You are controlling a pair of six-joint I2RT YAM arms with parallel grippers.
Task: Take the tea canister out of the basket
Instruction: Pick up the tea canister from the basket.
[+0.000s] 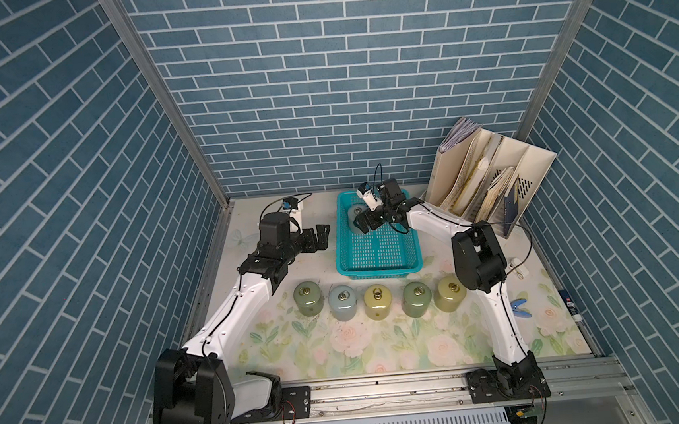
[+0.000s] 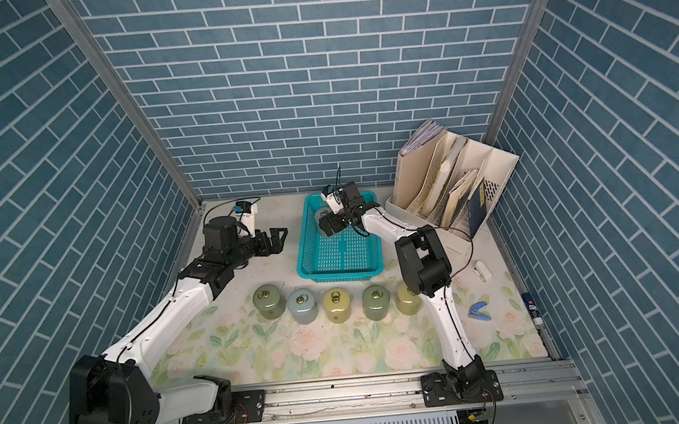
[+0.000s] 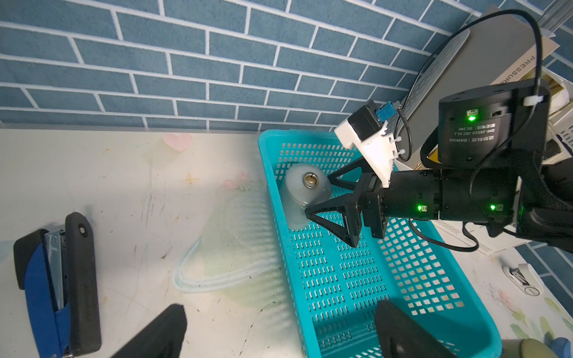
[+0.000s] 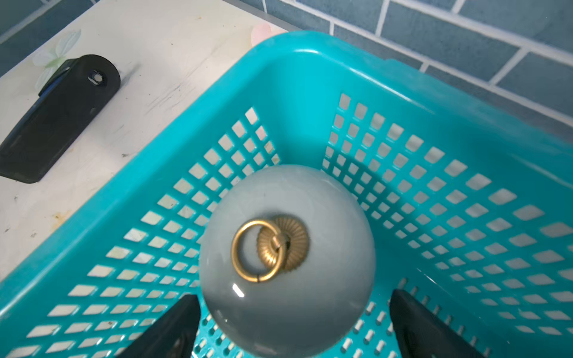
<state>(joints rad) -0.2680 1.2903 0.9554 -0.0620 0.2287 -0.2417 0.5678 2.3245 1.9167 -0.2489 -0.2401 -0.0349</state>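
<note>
The right claw (image 3: 317, 196) is hanging spread open inside the basket (image 4: 310, 62), with its jaws either side of the grey tea canister (image 4: 285, 248) and not gripping it. The canister is standing upright in the basket corner directly ahead of this claw. The left claw (image 1: 319, 236) is hovering open beside the basket, over the surface (image 1: 340, 345).
</note>
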